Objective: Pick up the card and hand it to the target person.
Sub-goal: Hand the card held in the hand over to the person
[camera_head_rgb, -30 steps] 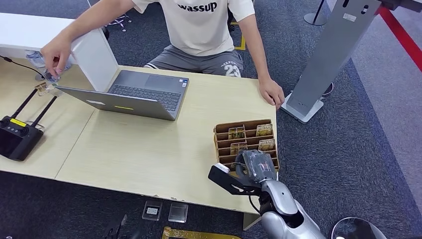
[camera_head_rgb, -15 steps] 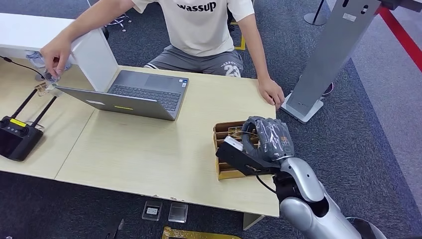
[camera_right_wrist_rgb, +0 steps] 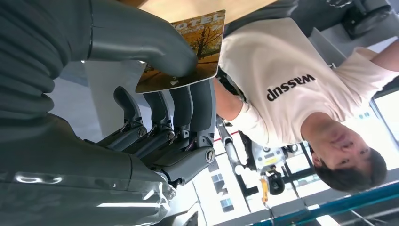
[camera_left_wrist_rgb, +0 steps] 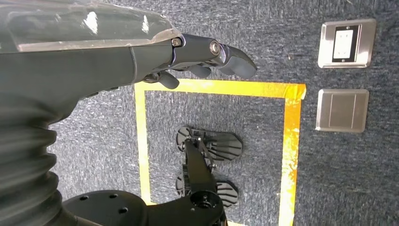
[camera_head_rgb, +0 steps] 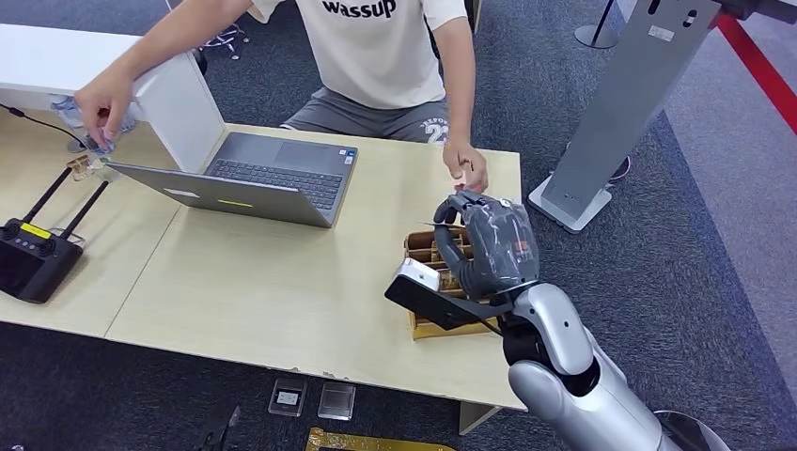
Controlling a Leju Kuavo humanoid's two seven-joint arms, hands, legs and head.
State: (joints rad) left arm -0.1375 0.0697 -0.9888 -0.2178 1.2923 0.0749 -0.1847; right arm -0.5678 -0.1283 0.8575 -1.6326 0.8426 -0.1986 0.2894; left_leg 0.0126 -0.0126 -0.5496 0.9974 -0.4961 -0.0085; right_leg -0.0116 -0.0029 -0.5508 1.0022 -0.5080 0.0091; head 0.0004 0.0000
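In the right wrist view the card (camera_right_wrist_rgb: 188, 52), printed with an autumn tree and "HOTEL", is pinched between the thumb and fingers of my right hand (camera_right_wrist_rgb: 155, 70). Seen from the head view, my right hand (camera_head_rgb: 489, 249) hovers above the wooden card box (camera_head_rgb: 425, 326) at the table's right end, and the hand's back hides the card. The person (camera_head_rgb: 376, 47) in a white "wassup" T-shirt sits across the table. Their hand (camera_head_rgb: 467, 169) is lifted just beyond my fingers. My left hand (camera_left_wrist_rgb: 202, 56) hangs over the carpet and holds nothing.
An open laptop (camera_head_rgb: 254, 178) sits mid-table, a black remote controller (camera_head_rgb: 33, 258) at the left edge, and a white partition (camera_head_rgb: 183, 108) behind the laptop. A grey stand (camera_head_rgb: 620, 113) rises right of the table. Floor sockets (camera_head_rgb: 310, 399) lie below the table's near edge.
My right hand rose from the near side of the box and moved over it toward the person. The person's hand left the table's corner and came closer to mine.
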